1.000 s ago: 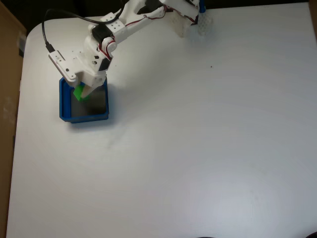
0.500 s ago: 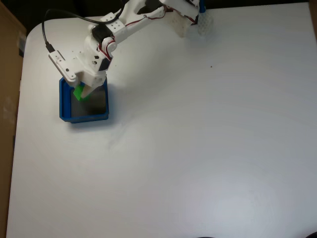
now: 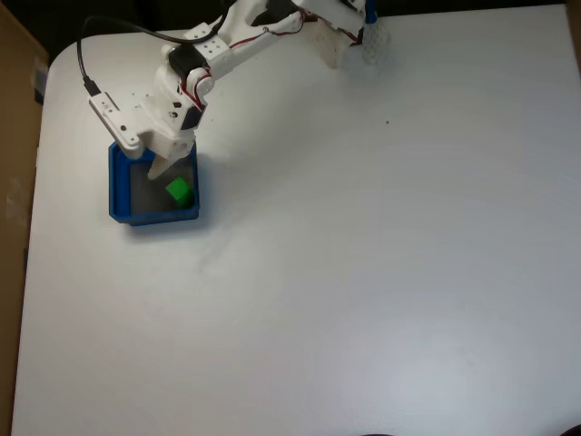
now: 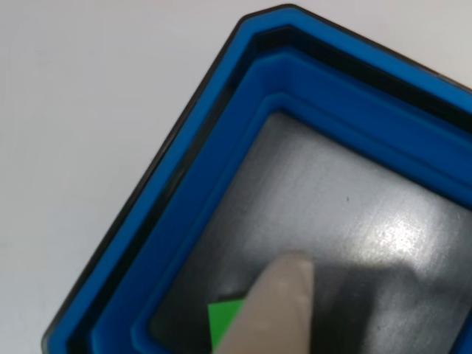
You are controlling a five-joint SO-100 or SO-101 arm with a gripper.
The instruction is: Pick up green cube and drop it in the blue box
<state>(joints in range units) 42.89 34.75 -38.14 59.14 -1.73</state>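
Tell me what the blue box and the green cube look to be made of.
Blue box: likely moulded plastic, with smooth thick stepped walls; its grey bottom glints, perhaps metal or glossy plastic. Green cube: plain, matte, evenly coloured faces, possibly plastic or foam; cannot tell which.

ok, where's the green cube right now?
In the fixed view, the green cube lies on the grey floor of the blue box, toward its right wall, below the gripper.

A bright green cube [image 3: 179, 192] is seen on the grey, glossy bottom of a blue box [image 3: 116, 186], set on a plain white bench [image 3: 363, 272]. The arm [image 3: 218, 50] is white, trailed by a black cable [image 3: 83, 54].
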